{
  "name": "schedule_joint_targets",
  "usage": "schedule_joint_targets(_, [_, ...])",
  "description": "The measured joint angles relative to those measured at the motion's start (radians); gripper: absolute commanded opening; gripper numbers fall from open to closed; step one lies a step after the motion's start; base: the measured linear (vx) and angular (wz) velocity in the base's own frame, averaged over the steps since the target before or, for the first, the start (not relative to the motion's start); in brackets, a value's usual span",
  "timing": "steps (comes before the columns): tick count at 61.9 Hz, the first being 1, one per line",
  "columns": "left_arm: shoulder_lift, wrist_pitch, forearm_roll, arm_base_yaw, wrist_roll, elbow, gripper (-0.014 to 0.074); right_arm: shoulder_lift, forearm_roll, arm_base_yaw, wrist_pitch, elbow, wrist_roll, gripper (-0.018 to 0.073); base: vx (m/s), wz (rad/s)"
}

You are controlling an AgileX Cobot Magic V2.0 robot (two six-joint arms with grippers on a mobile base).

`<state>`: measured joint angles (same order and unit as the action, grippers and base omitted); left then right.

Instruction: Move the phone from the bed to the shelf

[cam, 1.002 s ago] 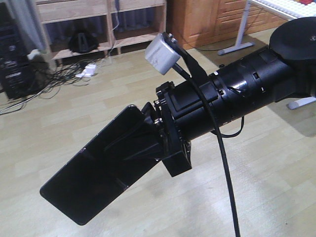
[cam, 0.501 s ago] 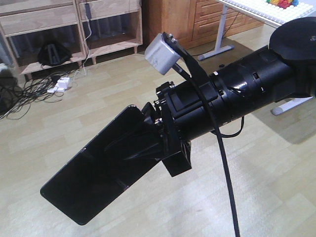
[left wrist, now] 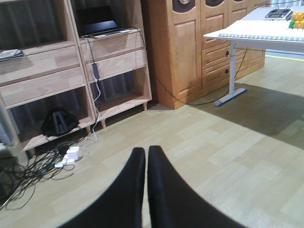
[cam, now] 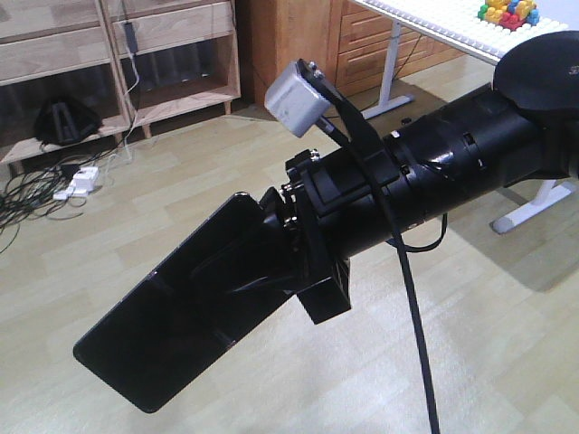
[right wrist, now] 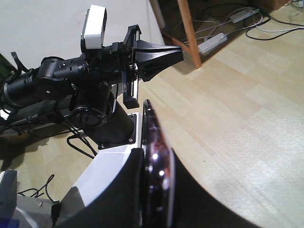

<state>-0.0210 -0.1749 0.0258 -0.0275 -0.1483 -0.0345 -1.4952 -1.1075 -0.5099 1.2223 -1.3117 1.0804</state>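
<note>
**gridlock_77:** So where's the phone (cam: 158, 339) at? The bed isn't in any view.

**benchbot:** It's off the bed, in the air over the wood floor (cam: 488, 362). The right gripper (cam: 237, 282) is clamped flat on one end of it. Most of the slab sticks out past the fingertips. The left gripper (left wrist: 145, 153) is pinched closed on nothing, just parked off to the side.

**gridlock_77:** And the shelf (left wrist: 47, 85)?

**benchbot:** Out in the background, well apart from the fingertips, nowhere near touching. My take is that this is the carry leg, so the job is not dropping the thing. With that much overhang it'll act like a lever, so I'd keep the squeeze firm and move smoothly, no jerks. Then go in free end first, level it out, and let the slab rest on a board before the jaws let go. I'd skip the compartment with the laptop (left wrist: 97, 23), and watch the cable (left wrist: 98, 92) dangling down the front.
</note>
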Motion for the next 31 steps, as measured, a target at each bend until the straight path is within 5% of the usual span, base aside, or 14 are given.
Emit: schedule_joint_targets(31, [0.0,0.0,0.0,0.0,0.0,0.0,0.0001,0.0,0.0,0.0,0.0,0.0,0.0,-0.0003,0.4,-0.11])
